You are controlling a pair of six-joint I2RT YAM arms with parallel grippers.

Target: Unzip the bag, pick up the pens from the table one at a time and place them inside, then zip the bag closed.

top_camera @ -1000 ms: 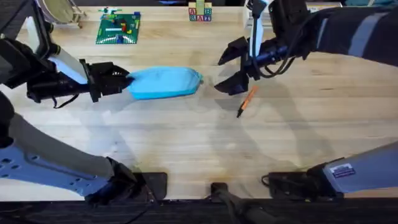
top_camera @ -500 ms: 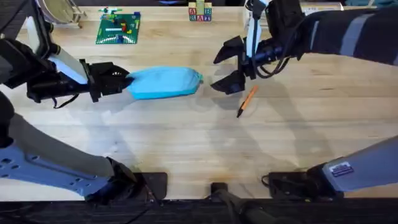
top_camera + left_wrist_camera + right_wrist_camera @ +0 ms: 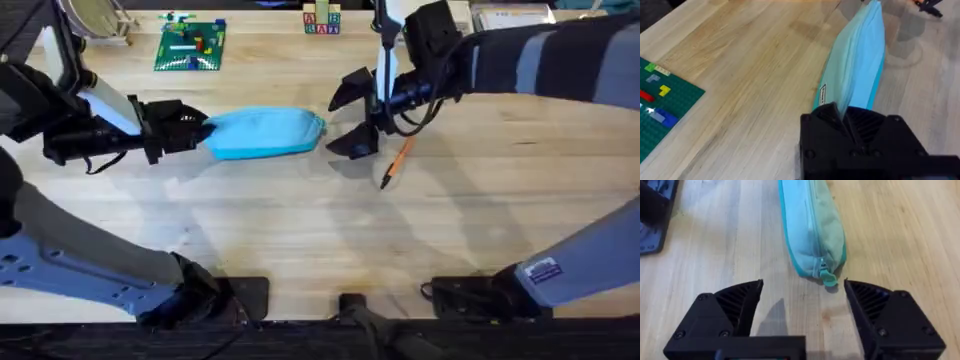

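**Ana:** Pale wooden counter (image 3: 300,230) with visible grain, and the light-blue bag (image 3: 265,133) lies lengthwise across the middle of it, zipper closed as far as the right wrist view shows.

**Ben:** Left pincer (image 3: 190,128) is at the bag's left end, clenched on the fabric. In the left wrist view the cloth runs straight into the black fingers.

**Ana:** Right pincer (image 3: 345,115) sits just off the bag's right end, released, fingers spread wide apart. From its own camera the two black fingers (image 3: 735,305) frame the bag's tip, and the little teal zipper pull (image 3: 827,277) hangs between them, not touched by either.

**Ben:** So the pull lies in the gap, apart from both fingers.

**Ana:** Correct. One orange pen (image 3: 396,163) with a dark tip lies on the counter just beside the right pincer, on the side away from the bag, tilted diagonally.

**Ben:** At the far edge, what is that?

**Ana:** Green brick baseplate (image 3: 190,46) with a few coloured bricks on it, well apart from the bag, and a small stack of lettered blocks (image 3: 322,20) farther right. The baseplate's corner also appears in the left wrist view.

**Ben:** Bag flat or upright?

**Ana:** Upright on its base, zipper seam along the top.
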